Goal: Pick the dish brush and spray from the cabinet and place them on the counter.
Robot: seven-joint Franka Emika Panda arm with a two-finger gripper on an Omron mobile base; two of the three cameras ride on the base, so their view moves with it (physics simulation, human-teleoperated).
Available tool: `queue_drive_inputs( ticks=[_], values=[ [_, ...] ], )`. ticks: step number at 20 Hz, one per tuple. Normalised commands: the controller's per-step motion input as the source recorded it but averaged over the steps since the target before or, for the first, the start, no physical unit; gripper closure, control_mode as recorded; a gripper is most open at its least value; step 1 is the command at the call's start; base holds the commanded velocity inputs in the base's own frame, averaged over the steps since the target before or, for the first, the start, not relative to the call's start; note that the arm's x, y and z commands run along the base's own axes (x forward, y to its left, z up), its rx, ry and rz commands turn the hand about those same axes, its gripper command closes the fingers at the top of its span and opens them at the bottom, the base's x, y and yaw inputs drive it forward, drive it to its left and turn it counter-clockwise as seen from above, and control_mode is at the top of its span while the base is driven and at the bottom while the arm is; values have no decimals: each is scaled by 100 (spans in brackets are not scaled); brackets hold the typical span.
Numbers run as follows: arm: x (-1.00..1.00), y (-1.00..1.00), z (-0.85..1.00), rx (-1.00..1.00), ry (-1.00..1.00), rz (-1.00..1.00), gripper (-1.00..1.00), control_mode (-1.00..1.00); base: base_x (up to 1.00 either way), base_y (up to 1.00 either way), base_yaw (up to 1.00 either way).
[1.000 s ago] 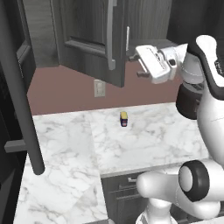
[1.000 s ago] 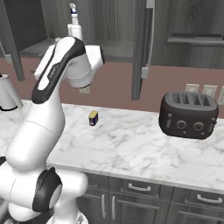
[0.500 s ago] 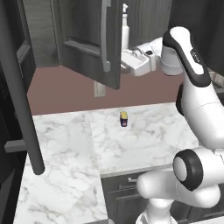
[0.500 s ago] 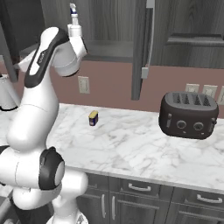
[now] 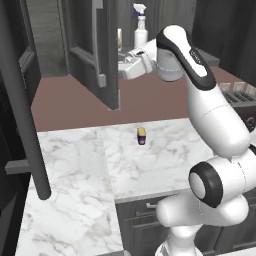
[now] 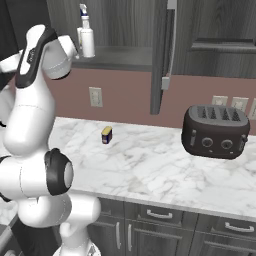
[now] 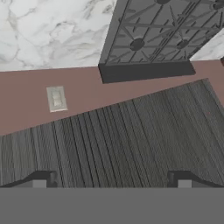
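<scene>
The spray, a white bottle with a blue trigger, stands upright on the shelf of the open cabinet. My gripper is just below and left of it, at shelf height, close behind the open door. In the hand view the gripper is open, fingertips wide apart with nothing between them, facing dark wood grain. The white marble counter lies below. The dish brush is hidden.
A small yellow-and-dark block sits on the counter. A dark toaster stands at the right. A yellowish carton is on the shelf by the spray. The hand view shows a wall outlet and a stovetop.
The arm has swung left, carrying the hand from right of the cabinet door to just under the spray. The jaws stayed open.
</scene>
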Motion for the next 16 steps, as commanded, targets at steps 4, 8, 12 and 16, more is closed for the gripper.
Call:
queue_drive_inputs(
  ticks=[4, 8, 12, 16],
  values=[
    [0, 55, -13, -2, 0, -11, -100, -100, 0, 0, 0],
    [0, 67, -11, -4, 0, -14, -100, -100, 0, 0, 0],
    [0, 66, -9, -5, 0, -14, -100, -100, 0, 0, 0],
    [3, 31, -1, -4, 0, -7, -100, -100, 0, 0, 0]
  ],
)
